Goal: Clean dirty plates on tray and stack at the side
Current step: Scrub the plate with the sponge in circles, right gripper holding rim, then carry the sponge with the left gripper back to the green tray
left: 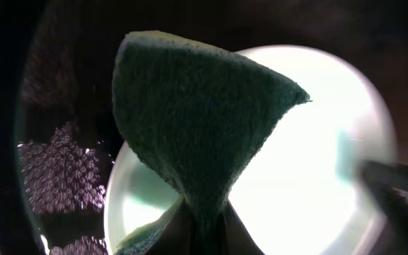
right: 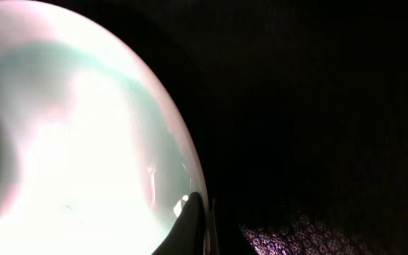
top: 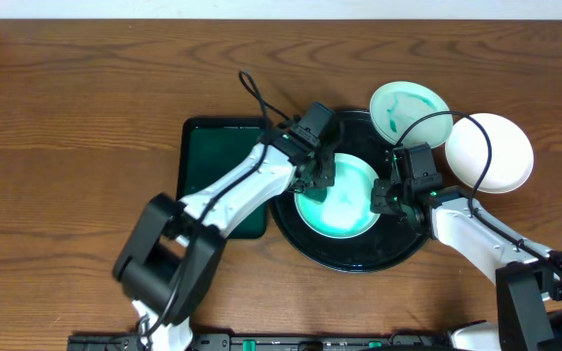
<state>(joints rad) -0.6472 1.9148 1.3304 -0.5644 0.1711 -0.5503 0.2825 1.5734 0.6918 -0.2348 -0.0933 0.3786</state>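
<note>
Sponge (left: 197,120) (coarse, dark green, wedge-shaped) over glossy round plate (left: 317,142).

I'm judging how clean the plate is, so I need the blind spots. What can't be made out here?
- Overhead: the left gripper and its arm hide part of the plate on the tray.
- Left wrist: the sponge covers much of the plate; glare washes out the rest.
- Right wrist: the plate is cut off at the left edge; the tray is too dark to read.
</note>
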